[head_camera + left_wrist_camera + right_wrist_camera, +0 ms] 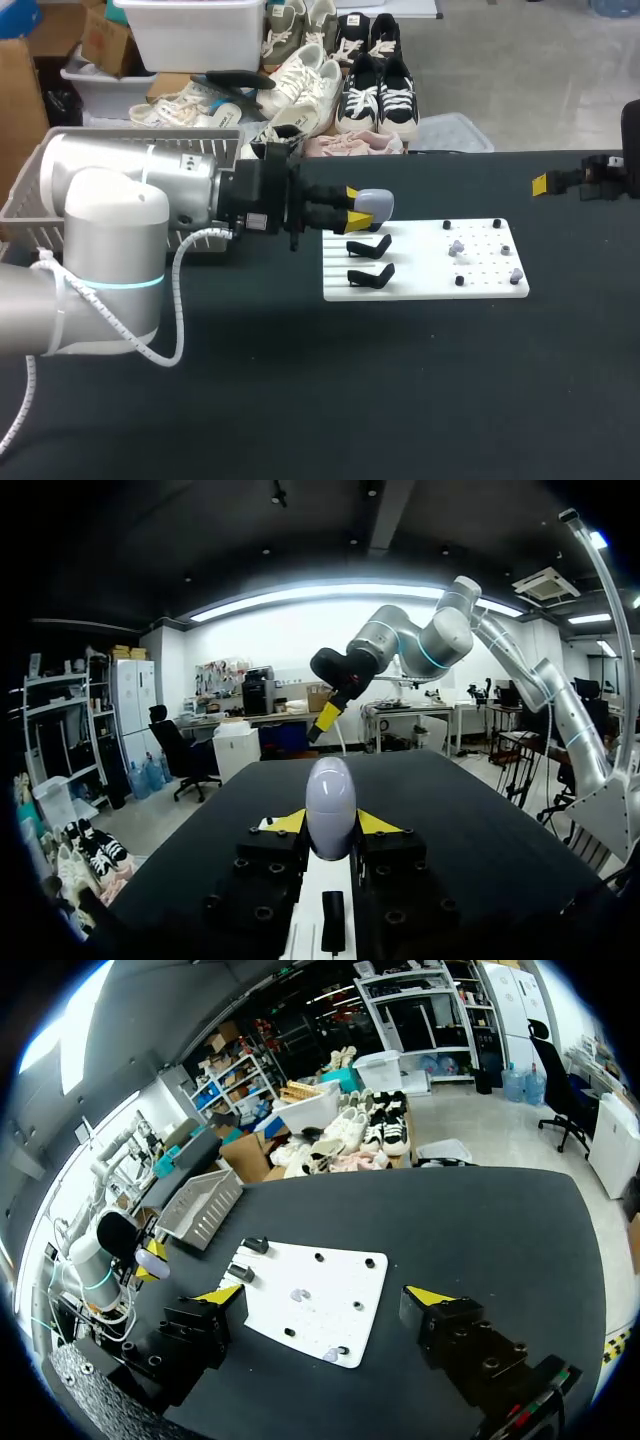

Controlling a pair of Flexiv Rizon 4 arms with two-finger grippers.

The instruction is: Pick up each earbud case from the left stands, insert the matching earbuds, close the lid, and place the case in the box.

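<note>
1. From above, the left claw (366, 212) was shut tight on a pale grey case (374, 205). It held the case up over the left end of a white board (420, 288) that lay on the black table (300, 400).
2. Two black stands (369, 246) sat on that end of the board, just beside the claw.
3. Small grey earbuds (457, 246) and little black knobs (447, 224) sat on the right half of the board.
4. The right claw (541, 184) was at the right side of the table, well apart from the board. Only one yellow tip showed there.
5. From the left wrist, the case stood upright between the two yellow fingers (288, 822). Both fingers pressed on its sides. The right arm (400, 645) hung over the far end of the table.
6. From the right wrist, the right claw was wide open and held nothing. The white board lay on the table ahead of it. The left claw held the case near the end of the board with the stands. A grey basket (200, 1205) sat past that end.
</note>
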